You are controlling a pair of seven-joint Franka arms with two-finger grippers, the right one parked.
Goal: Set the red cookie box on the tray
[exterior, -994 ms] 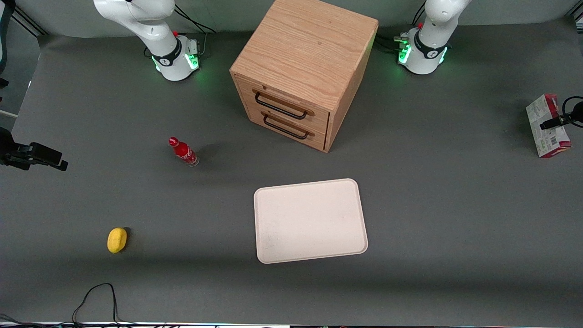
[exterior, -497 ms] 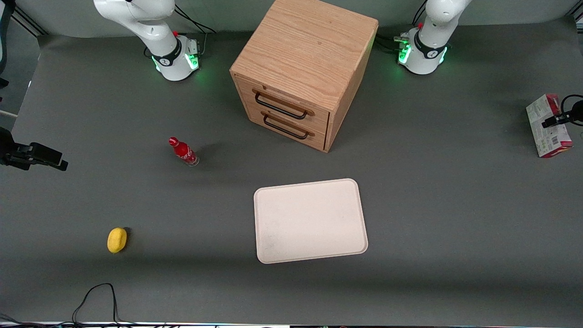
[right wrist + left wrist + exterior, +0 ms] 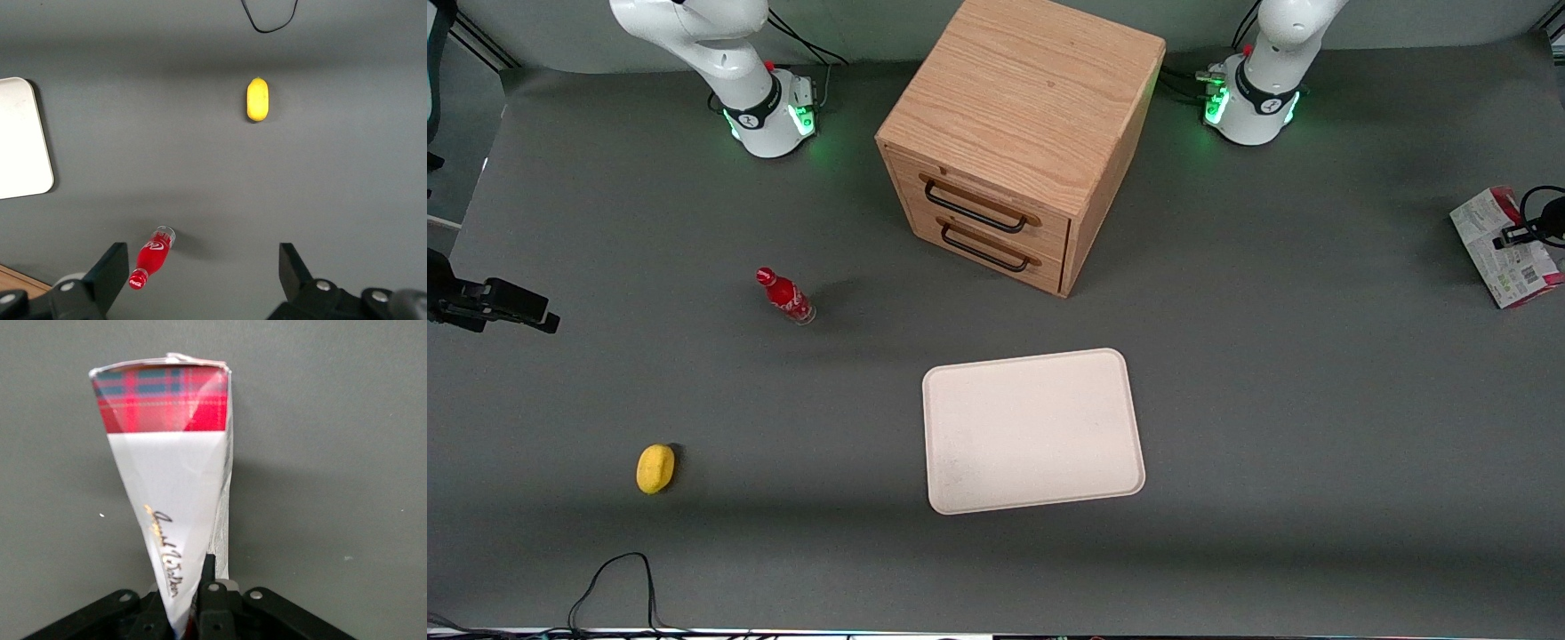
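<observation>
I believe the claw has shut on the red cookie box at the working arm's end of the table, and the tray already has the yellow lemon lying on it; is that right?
Not quite: the tray is bare in the front view. The yellow lemon lies on the table toward the parked arm's end, well apart from the tray. The rest holds: the claw has shut on the red cookie box at the working arm's end.

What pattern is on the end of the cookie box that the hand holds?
A red tartan plaid with blue lines on the red cookie box, held by the hand; clearest in the left wrist view.

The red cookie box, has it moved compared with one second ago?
Yes. The red cookie box, held in the tool, has tilted and shifted slightly away from the tray, toward the working arm's table end.
</observation>
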